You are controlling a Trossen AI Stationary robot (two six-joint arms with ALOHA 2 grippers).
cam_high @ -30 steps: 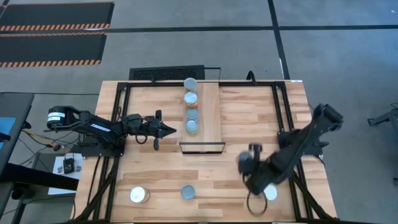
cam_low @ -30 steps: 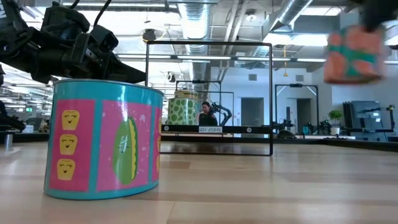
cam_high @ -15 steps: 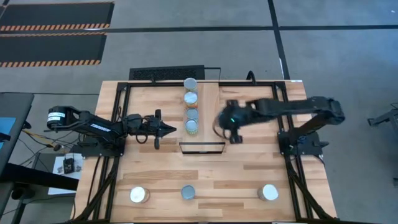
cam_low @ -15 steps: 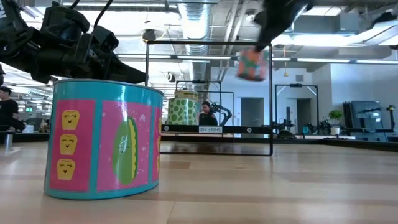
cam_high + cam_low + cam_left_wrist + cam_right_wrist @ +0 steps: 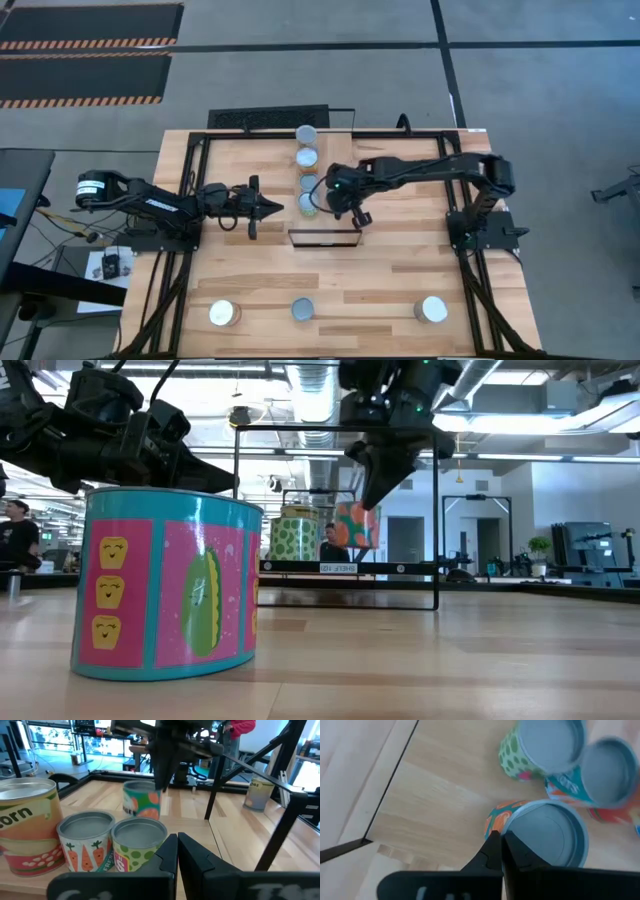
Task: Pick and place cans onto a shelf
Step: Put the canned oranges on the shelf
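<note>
Butcher-block planks cover the table (image 5: 400,290), and the shelf (image 5: 338,185), a paler strip with a black frame edge, runs down its middle from the far side. Four cans (image 5: 307,170) stand in a single row on the shelf, all on the side toward the left arm. The right gripper (image 5: 340,198) hangs over the shelf just beside the nearest can of that row, its fingers pinched shut on the rim of an orange-and-teal can (image 5: 356,525), which the low view shows hanging clear of the shelf surface.

The step in hand appears to be setting this can down. To do it well, the arm should probably lower straight, keep the can level, and release only once its base sits flat; a rim pinch lets a can swing or tilt. The green spotted can (image 5: 540,745) and its neighbour lie close, so any drift toward the row risks a knock.

Relative to the shelf, open room lies on the side away from the row and toward its near end, where the black frame edge (image 5: 324,230) marks the limit. Three more cans (image 5: 302,309) wait well apart from the shelf, along the table's near edge. The left gripper (image 5: 262,207), fingers shut and empty, waits beside the shelf on the row's side.
</note>
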